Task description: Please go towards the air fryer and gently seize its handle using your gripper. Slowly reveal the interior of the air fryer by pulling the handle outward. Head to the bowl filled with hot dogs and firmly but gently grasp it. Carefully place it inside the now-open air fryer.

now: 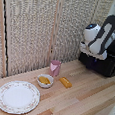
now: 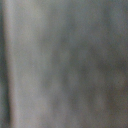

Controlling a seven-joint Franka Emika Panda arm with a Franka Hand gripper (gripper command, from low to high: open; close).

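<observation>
At the air fryer: arm bent down over its front, drawer pull apparently in hand or about to be.

Beside the air fryer's front face the white and dark arm folds downward, hiding the gripper; whether its fingers are spread or closed on the handle cannot be told, and the wrist view is only grey blur. A poor or off-centre hold could slip, or a hard pull could drag the appliance along the table. Well apart from the air fryer, the bowl of hot dogs waits by a pink cup.
</observation>
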